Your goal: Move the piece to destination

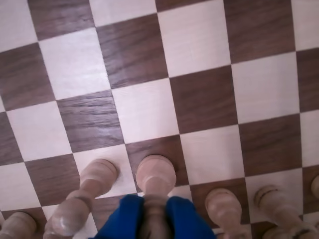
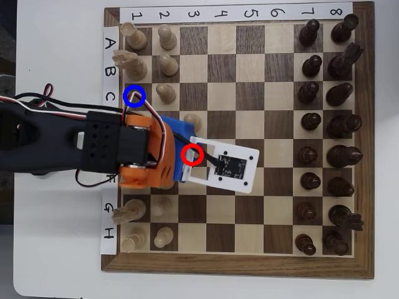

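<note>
wrist view: blue gripper [image 1: 155, 219] enters from the bottom edge, its two fingers [image 1: 124, 216] closed in on either side of the slim stem of the piece [image 1: 155, 174], a pale cream bishop with a round base. fingers look pressed against the stem; opening is narrow, just the width of the body. the piece's base shows over a dark square of the chessboard [image 1: 199, 99]. other pale pieces stand just beside it, one to the left [image 1: 97, 174], two to the right [image 1: 224, 201].

overhead view: the arm [image 2: 93, 149] comes in from the left across the board's left edge. its orange and blue wrist and the white camera plate [image 2: 230, 165] cover the held piece, so it cannot be seen here; a red ring [image 2: 192, 154] sits at that spot. the destination [image 2: 134, 95], a dark square with a blue ring, lies in row c, column 1, up and left of the gripper and well apart. dark pieces [image 2: 324, 124] fill the right side.
</note>
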`<state>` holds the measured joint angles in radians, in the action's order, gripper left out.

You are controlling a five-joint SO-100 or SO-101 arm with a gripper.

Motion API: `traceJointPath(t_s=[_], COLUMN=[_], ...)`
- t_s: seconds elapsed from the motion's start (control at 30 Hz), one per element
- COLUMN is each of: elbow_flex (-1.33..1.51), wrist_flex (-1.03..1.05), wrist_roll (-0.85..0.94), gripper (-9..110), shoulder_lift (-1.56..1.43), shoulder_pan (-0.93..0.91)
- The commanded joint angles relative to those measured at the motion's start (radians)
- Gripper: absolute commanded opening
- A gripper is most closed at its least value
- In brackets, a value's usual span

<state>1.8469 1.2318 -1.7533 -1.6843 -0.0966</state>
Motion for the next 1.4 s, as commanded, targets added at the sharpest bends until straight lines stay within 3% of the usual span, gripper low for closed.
traceJointPath(t_s=[0.0, 0.67, 1.0, 1.37], elbow_flex=[-0.17, -0.451, -0.746, -0.867], wrist_flex=[0.057, 0.215, 0.486, 0.492], wrist_roll=[-0.321, -0.36, -0.322, -0.242], gripper=[0, 0, 0, 0], shoulder_lift=[-0.184, -0.265, -0.307, -0.396], shoulder_pan=[-0.043, -0.069, -0.035, 0.052])
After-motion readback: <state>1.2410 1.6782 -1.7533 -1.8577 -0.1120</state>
